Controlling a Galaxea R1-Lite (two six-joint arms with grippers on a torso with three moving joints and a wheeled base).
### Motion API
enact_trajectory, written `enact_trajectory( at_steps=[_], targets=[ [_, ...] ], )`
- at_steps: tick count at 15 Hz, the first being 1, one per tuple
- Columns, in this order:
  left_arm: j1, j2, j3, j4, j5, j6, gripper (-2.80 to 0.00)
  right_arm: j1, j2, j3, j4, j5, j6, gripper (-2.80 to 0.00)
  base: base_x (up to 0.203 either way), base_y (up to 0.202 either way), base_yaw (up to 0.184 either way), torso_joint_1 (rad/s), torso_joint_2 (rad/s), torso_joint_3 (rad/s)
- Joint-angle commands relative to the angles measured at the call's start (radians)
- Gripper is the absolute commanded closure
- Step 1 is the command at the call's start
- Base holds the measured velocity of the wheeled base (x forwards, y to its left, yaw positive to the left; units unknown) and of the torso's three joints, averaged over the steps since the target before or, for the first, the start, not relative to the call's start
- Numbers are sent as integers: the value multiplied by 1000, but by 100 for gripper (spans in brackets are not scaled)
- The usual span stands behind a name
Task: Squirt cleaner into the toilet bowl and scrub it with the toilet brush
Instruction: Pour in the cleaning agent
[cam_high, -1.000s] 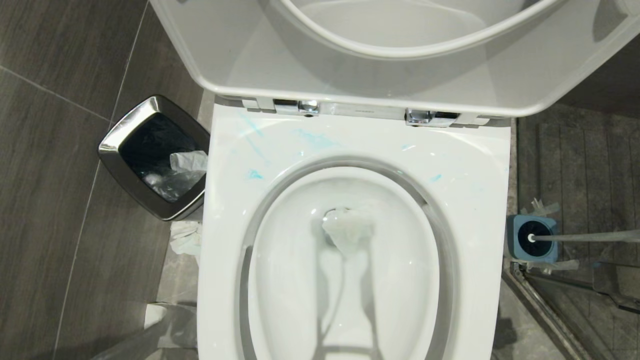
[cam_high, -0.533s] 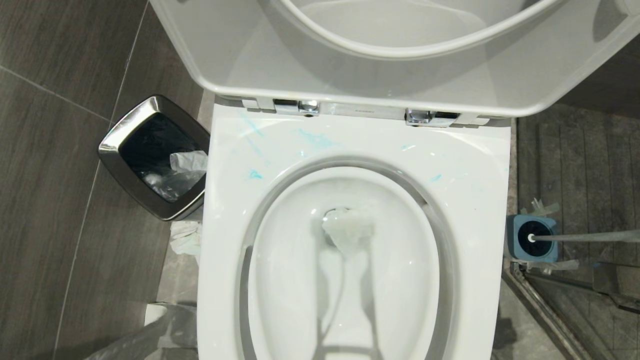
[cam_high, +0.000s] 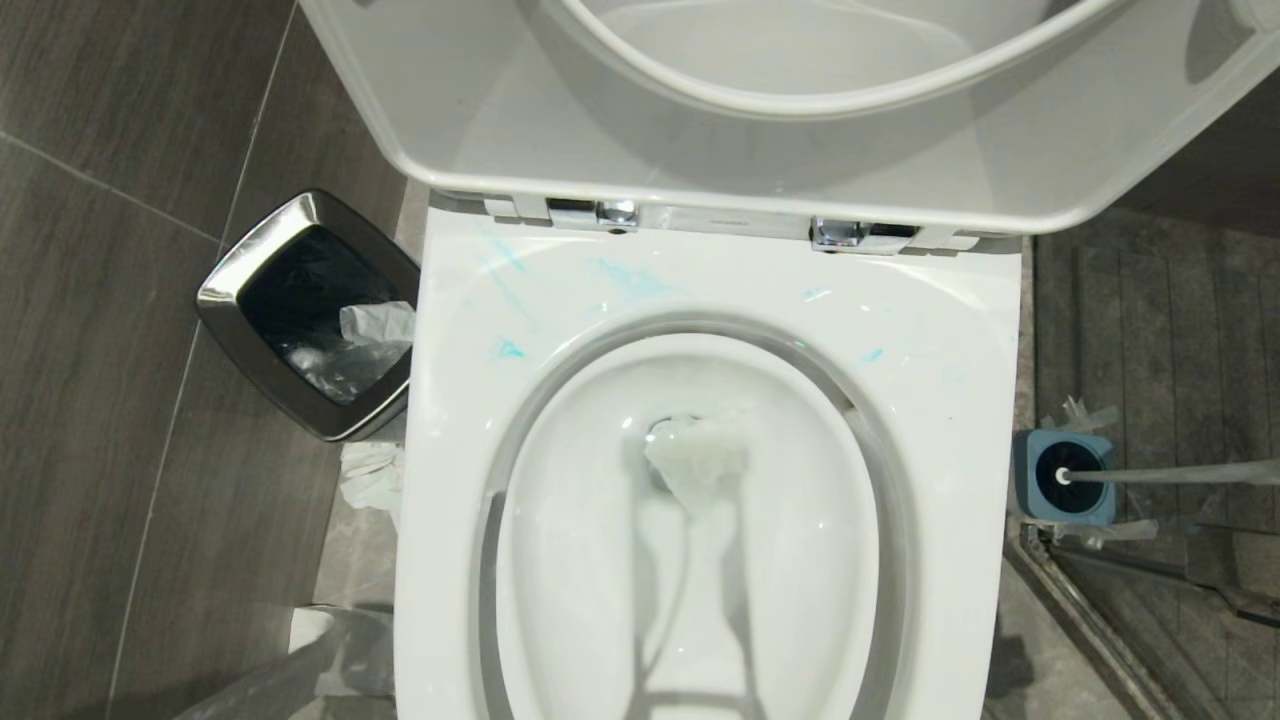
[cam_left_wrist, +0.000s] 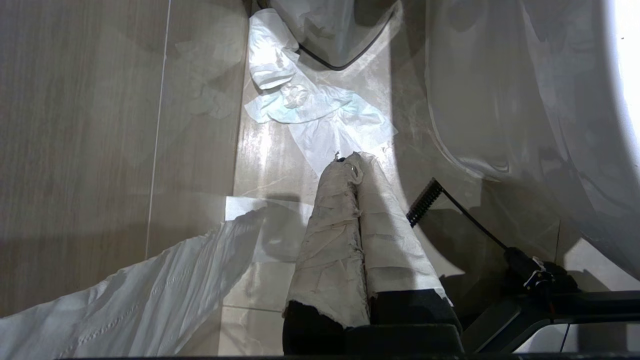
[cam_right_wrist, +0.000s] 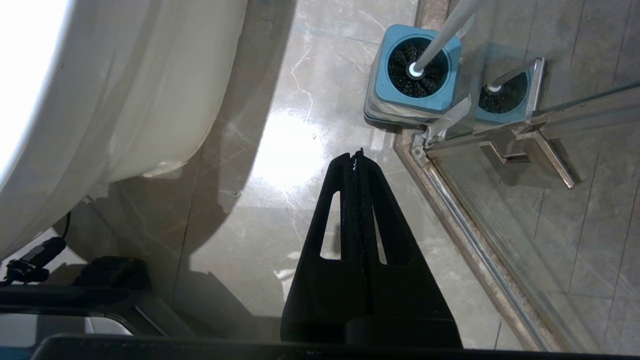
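The white toilet bowl (cam_high: 960, 330) fills the head view, seat and lid raised. Thin turquoise smears of cleaner (cam_high: 630, 278) mark its back rim, and a wad of paper (cam_high: 697, 458) lies at the drain. The toilet brush (cam_high: 1170, 473) stands in its blue holder (cam_high: 1030, 480) on the floor to the bowl's right; in the right wrist view the toilet brush (cam_right_wrist: 440, 37) and holder (cam_right_wrist: 382, 85) lie ahead of my right gripper (cam_right_wrist: 356, 156), which is shut and empty above the floor. My left gripper (cam_left_wrist: 350, 159), its fingers wrapped in white paper, is shut and hangs beside the bowl's left side. Neither arm shows in the head view.
A steel bin (cam_high: 225, 290) with a black liner stands left of the bowl, crumpled tissue (cam_high: 370, 480) beside it. Tissue (cam_left_wrist: 320, 107) also lies on the floor ahead of the left gripper. A glass shower door with a metal frame (cam_right_wrist: 480, 240) runs right of the brush holder.
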Motion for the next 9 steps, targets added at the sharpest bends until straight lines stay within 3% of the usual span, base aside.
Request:
enact_trajectory(
  at_steps=[1,9],
  targets=[
    [0,0,8,-1,0,0,0,1,0,6,0,1,-1,0,0,0,0,0,0,0],
    [0,0,8,-1,0,0,0,1,-1,6,0,1,-1,0,0,0,0,0,0,0]
  ],
)
